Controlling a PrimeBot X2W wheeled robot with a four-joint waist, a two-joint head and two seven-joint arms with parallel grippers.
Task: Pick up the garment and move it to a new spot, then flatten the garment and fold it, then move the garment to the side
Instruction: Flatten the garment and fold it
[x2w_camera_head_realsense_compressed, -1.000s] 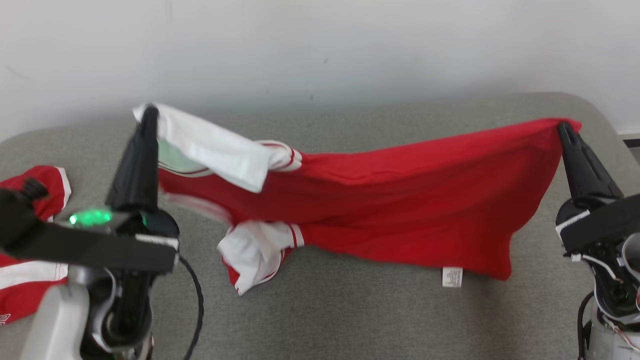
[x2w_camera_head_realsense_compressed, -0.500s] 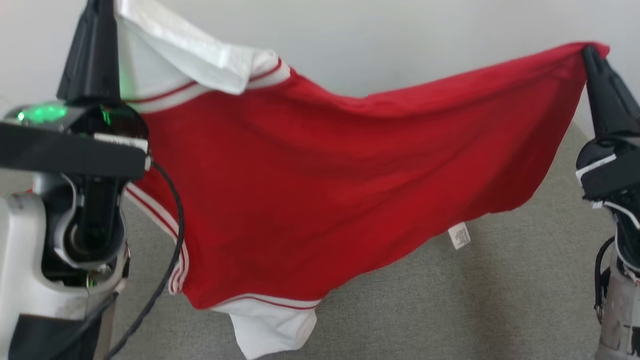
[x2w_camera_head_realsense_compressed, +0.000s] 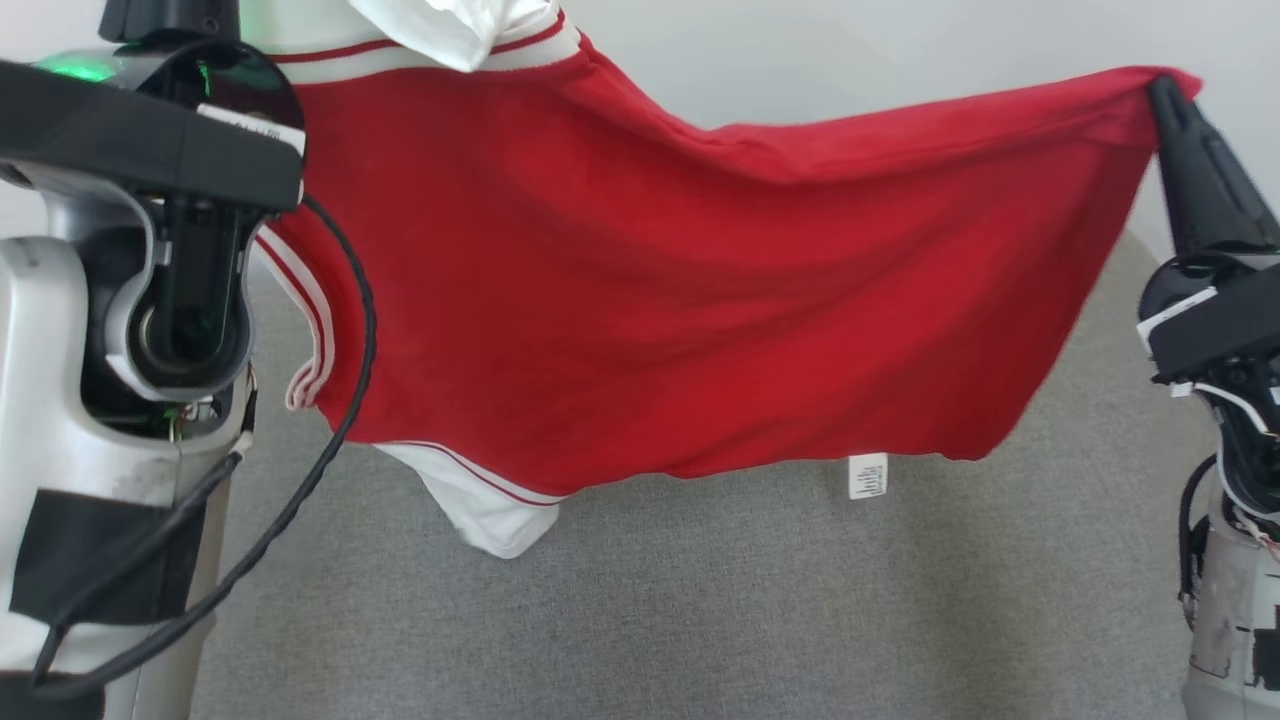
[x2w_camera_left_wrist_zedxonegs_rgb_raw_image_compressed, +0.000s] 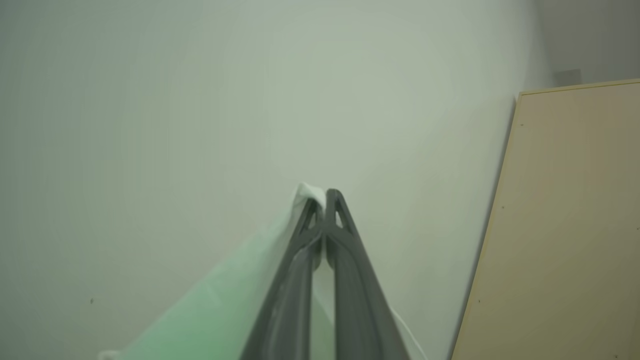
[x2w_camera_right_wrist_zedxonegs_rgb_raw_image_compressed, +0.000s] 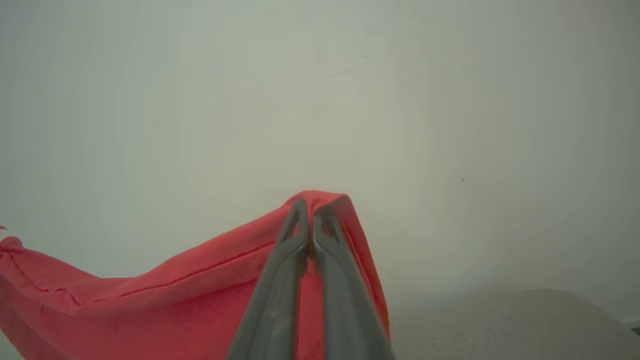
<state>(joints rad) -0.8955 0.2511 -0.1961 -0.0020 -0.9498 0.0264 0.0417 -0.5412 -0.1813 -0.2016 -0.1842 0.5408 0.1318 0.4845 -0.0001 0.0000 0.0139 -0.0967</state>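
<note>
The garment (x2w_camera_head_realsense_compressed: 650, 290) is a red shirt with white sleeves and red-striped white trim, hanging stretched in the air between both arms above the grey surface (x2w_camera_head_realsense_compressed: 700, 620). My left gripper (x2w_camera_left_wrist_zedxonegs_rgb_raw_image_compressed: 325, 192) is shut on a white corner of the garment (x2w_camera_left_wrist_zedxonegs_rgb_raw_image_compressed: 307, 192), its fingertips above the top edge of the head view. Pinching the red hem corner (x2w_camera_right_wrist_zedxonegs_rgb_raw_image_compressed: 325, 200) at the upper right is my right gripper (x2w_camera_head_realsense_compressed: 1160, 85), also shut. A white sleeve (x2w_camera_head_realsense_compressed: 480, 515) dangles lowest, just over the surface. A small white care label (x2w_camera_head_realsense_compressed: 867, 475) hangs from the lower edge.
A white wall (x2w_camera_head_realsense_compressed: 850, 60) stands close behind the grey padded surface. A tan board (x2w_camera_left_wrist_zedxonegs_rgb_raw_image_compressed: 565, 225) leans at the right of the left wrist view. A black cable (x2w_camera_head_realsense_compressed: 330, 400) loops off my left arm beside the cloth.
Both arms have lifted the garment off the grey surface. It now hangs spread in the air, and the left gripper has risen past the top of the head view.
</note>
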